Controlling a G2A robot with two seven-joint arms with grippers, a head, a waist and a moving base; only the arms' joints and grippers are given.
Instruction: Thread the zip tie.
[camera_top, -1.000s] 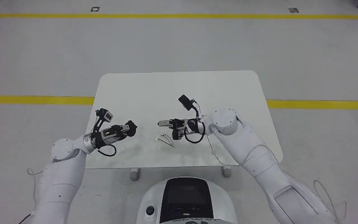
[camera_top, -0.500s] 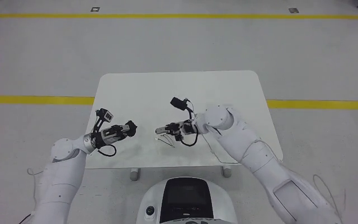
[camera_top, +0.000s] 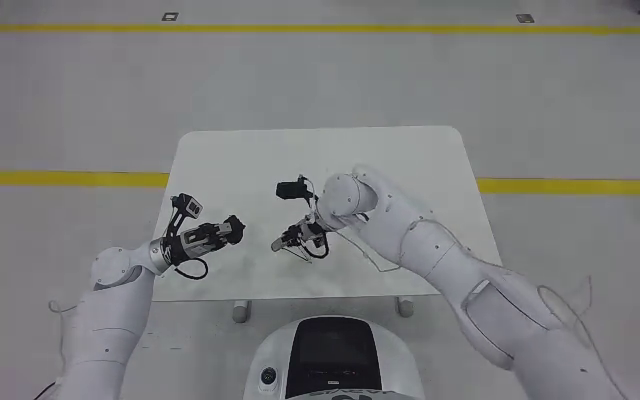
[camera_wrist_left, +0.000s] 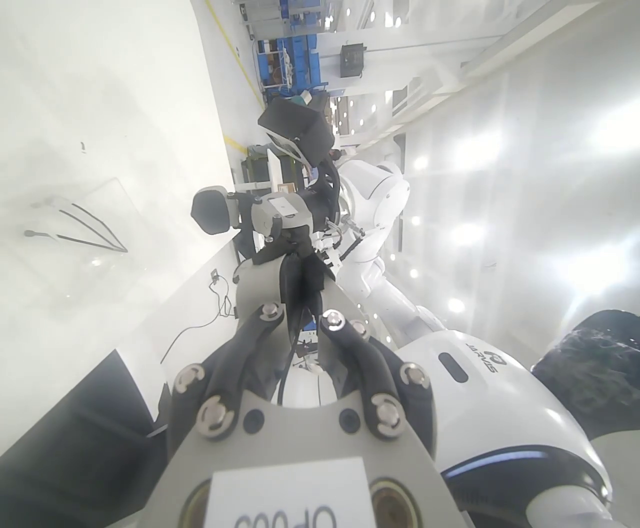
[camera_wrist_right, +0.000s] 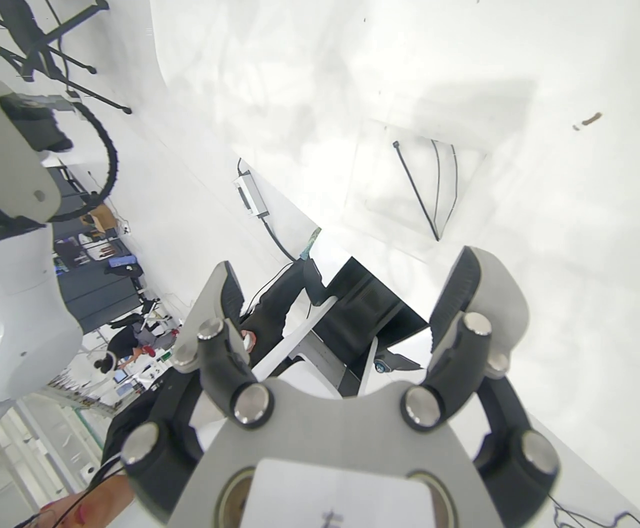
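Several thin black zip ties (camera_top: 297, 250) lie inside a flat clear bag near the table's front edge; they also show as zip ties (camera_wrist_right: 431, 190) in the right wrist view and zip ties (camera_wrist_left: 80, 232) in the left wrist view. My right gripper (camera_top: 281, 241) hangs just left of and above them, tilted down, and is open with nothing between its fingers (camera_wrist_right: 345, 272). My left gripper (camera_top: 232, 228) stays at the table's left edge, apart from the bag. It is shut (camera_wrist_left: 300, 280), and I see something black held in its fingertips.
The white table (camera_top: 400, 160) carries nothing else. Its front edge runs just below the zip ties. Grey floor with yellow lines (camera_top: 560, 185) surrounds it. The right arm's forearm (camera_top: 400, 225) stretches over the table's middle.
The right arm has swung its gripper leftward and toward the front edge, from right of the zip ties to over their left end. The left arm has not moved.
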